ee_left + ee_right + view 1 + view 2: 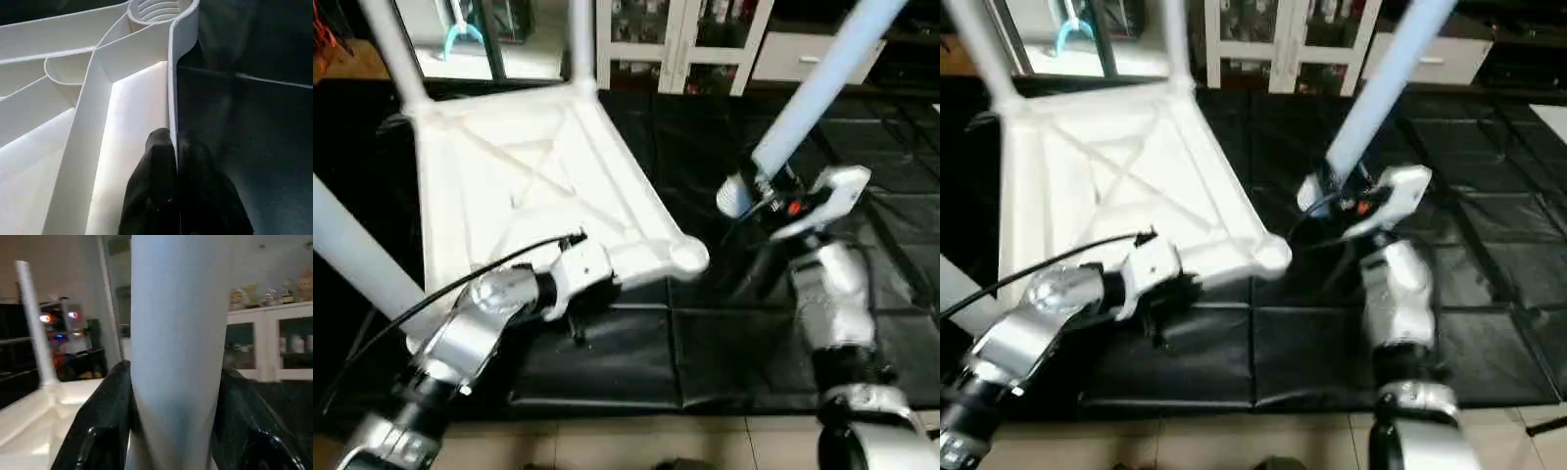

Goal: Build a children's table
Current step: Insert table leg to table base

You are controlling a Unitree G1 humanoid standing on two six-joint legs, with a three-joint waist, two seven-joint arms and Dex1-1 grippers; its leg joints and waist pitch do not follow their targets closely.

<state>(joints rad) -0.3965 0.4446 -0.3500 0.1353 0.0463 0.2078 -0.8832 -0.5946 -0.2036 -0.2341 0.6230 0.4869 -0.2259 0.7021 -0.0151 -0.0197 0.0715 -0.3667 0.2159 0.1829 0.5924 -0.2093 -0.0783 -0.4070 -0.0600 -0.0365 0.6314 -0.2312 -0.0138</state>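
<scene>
Three of four legs seated, by the look of it. Top (524,186) lying underside up on the black floor mat (705,343), diagonal ribs showing. Two legs standing in the far corner sockets: far-left leg (393,49) and far-right leg (581,39). A third leg (357,259) rising from the near-left corner, its foot hidden behind the left arm, so seating there judged rather than seen.

Near-right socket (687,255) empty, threads visible inside it in the left wrist view.

Left end effector (177,147) pinched nearly shut on the thin near-edge wall of the top, one finger each side, steadying it just back from the empty socket.

Right end effector (766,186) clamped around the fourth leg (822,88) close to its lower end, leg tilted up and away to the right, its tip in the air near the empty socket but apart from it.

Left to do: bring that tip over the socket, stand the leg upright, seat it, probably by twisting. Then turning the table onto its legs.
</scene>
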